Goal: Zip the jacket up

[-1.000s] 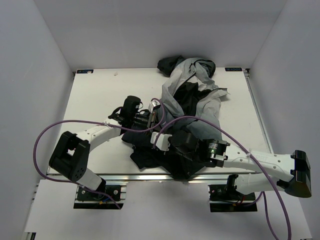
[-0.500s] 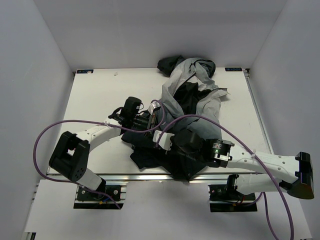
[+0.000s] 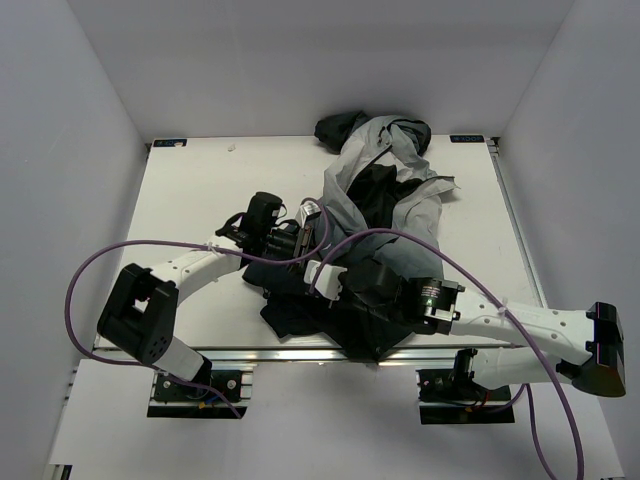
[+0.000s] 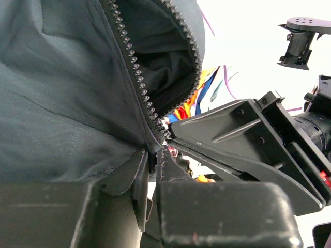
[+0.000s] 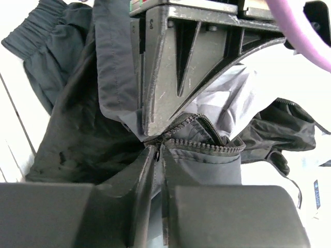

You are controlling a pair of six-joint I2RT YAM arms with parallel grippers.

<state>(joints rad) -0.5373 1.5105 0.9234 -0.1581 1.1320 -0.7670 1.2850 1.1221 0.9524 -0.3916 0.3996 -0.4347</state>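
**A:** Where was the jacket?

**B:** The jacket (image 3: pixel 385 190) lay crumpled on the white table (image 3: pixel 200 190). It ran from the far edge, right of the middle, down to the near edge between the two arms. The far part was light grey and the near part dark charcoal, with dark lining showing in the open front.

**A:** And the left gripper?

**B:** The left gripper (image 4: pixel 150 165) was closed narrow on the jacket's fabric, right at the foot of the zipper (image 4: pixel 132 67). Its wrist view showed the cloth pinched between the two fingers. Above them the two rows of dark teeth parted. One ran up and to the left, and the other curved round to the right over the dark lining.

**A:** The right one?

**B:** The right gripper (image 5: pixel 158 157) met it from the opposite side at that same spot. Its fingers were drawn almost together, leaving only a thin slit. A small dark piece at the zipper's lower end sat in that slit. I could not tell whether it was the slider or only the tape.

**A:** How close were the two grippers?

**B:** Very near. Each wrist camera showed the other gripper's black body just above its own fingers. I could not make out whether they touched.

**A:** Anything else in view?

**B:** A purple cable (image 5: pixel 300 28) crossed the upper right corner of the right wrist view. A gathered elastic edge (image 5: pixel 36 26) of the jacket lay at the upper left of that view.
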